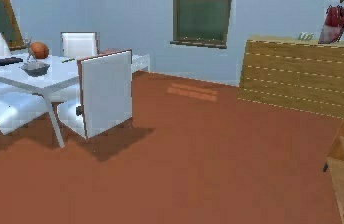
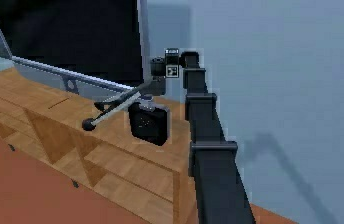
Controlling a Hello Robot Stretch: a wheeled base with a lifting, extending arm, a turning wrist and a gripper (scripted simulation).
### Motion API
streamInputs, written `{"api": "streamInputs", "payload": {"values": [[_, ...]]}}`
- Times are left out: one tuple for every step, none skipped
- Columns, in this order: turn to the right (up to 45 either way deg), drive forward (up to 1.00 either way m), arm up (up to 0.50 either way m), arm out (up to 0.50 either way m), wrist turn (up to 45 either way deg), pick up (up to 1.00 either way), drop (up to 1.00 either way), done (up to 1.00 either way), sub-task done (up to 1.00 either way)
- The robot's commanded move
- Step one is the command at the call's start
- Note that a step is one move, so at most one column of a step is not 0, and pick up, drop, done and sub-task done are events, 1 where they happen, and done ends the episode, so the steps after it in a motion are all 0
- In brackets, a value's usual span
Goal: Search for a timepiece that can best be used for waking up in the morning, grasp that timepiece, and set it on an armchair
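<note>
The tool [image 2: 92,123] shows against wooden shelves [image 2: 40,105] bearing a television [image 2: 70,35].

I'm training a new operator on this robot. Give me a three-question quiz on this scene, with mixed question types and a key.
1. True or false: the chairs at the table are white.
2. In the arm side view, what stands on the wooden shelf? A) a lamp B) a large dark screen C) a plant
3. Fill in: the ball on the table is ___ in colour.

Key: 1 true; 2 B; 3 orange.
</note>
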Motion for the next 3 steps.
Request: {"api": "streamInputs", "payload": {"values": [[0.0,0.0,0.0,0.0,45.0,0.0,0.0,0.0,0.0],[0.0,0.0,0.0,0.0,39.0,0.0,0.0,0.0,0.0],[0.0,0.0,-0.3,0.0,0.0,0.0,0.0,0.0,0.0]]}}
